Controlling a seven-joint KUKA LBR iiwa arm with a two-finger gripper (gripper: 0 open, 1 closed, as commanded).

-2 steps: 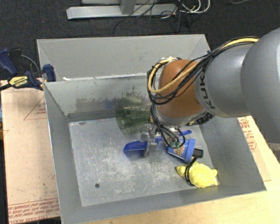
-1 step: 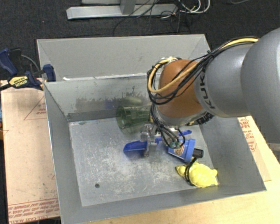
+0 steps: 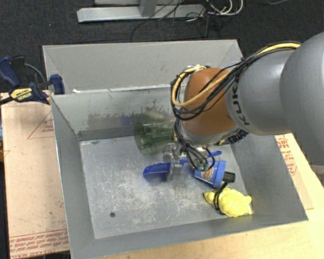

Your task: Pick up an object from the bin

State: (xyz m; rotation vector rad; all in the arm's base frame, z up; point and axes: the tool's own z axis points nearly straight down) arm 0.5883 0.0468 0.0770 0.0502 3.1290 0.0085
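My gripper (image 3: 174,158) hangs under the orange-covered wrist, low over the middle of the bin floor. A small blue plastic piece (image 3: 156,171) lies just left of its tip, touching or nearly touching it. Right of the gripper lies a blue tool with a black end (image 3: 214,172), partly hidden by the wrist cables. A clear green plastic thing (image 3: 151,134) rests against the back wall, just behind and left of the gripper. A yellow lumpy thing (image 3: 233,203) sits near the front right corner.
The big grey arm comes in from the right and covers the bin's right rear part. The left half of the floor is bare metal with one small dark speck (image 3: 113,215) near the front. The sloping walls stand close behind the gripper.
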